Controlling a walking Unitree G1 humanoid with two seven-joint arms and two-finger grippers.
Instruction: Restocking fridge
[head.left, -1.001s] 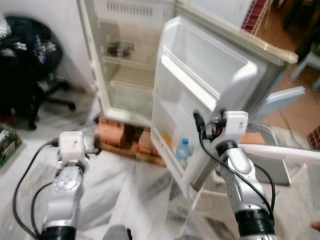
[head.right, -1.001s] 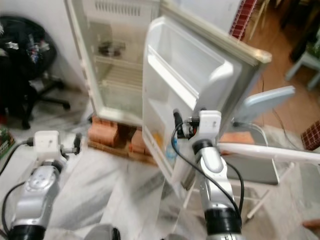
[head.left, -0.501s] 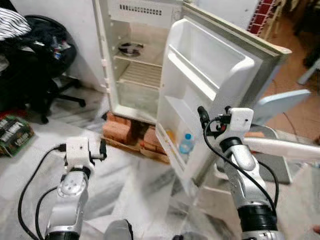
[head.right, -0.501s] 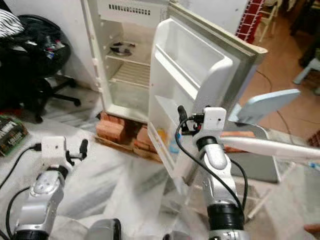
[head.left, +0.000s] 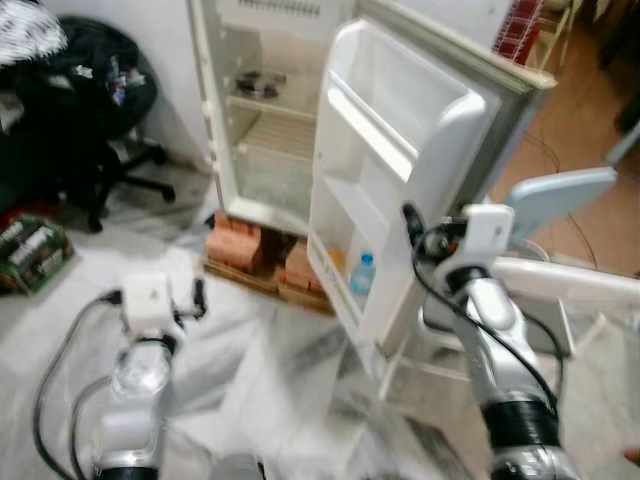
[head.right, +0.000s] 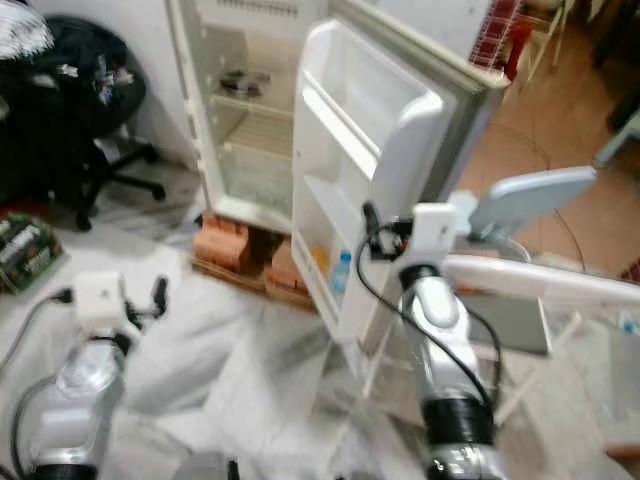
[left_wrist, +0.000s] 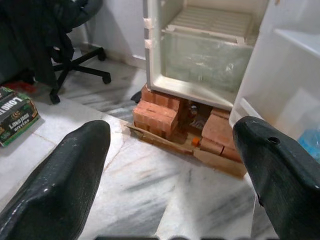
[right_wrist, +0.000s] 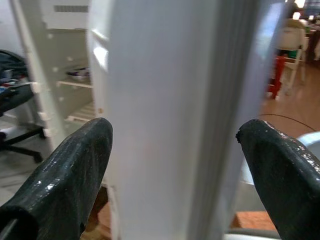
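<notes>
White fridge: my fridge (head.left: 260, 110) stands open at the far side, raised on red bricks (head.left: 240, 245), its shelves nearly bare apart from a dark dish (head.left: 258, 84) on the upper shelf.
Door: the fridge door (head.left: 400, 170) swings out toward me on the right, its upper racks bare.
Stock so far: one blue-capped water bottle (head.left: 362, 275) sits in the lowest door rack, with something yellow just beside it that I cannot make out.
Right pincer: my right pincer (right_wrist: 172, 165) is raised at the door's outer edge, fingers (right_wrist: 70, 170) spread wide on either side of that edge, not closed on it and carrying nothing.
Left pincer: my left pincer (left_wrist: 170, 165) hangs low over the marble floor, fingers wide apart and empty, pointing at the bricks.
Nearby: an office chair (head.left: 90, 110) and a printed carton (head.left: 30, 255) lie on the left; a white plastic surface (head.left: 570, 285) stands on the right.
Progress: I judge the restocking barely begun, as the door is open and one bottle is in, yet I hold no item to load.
Left to do: fetch goods, place them on shelves, then shut the door.
</notes>
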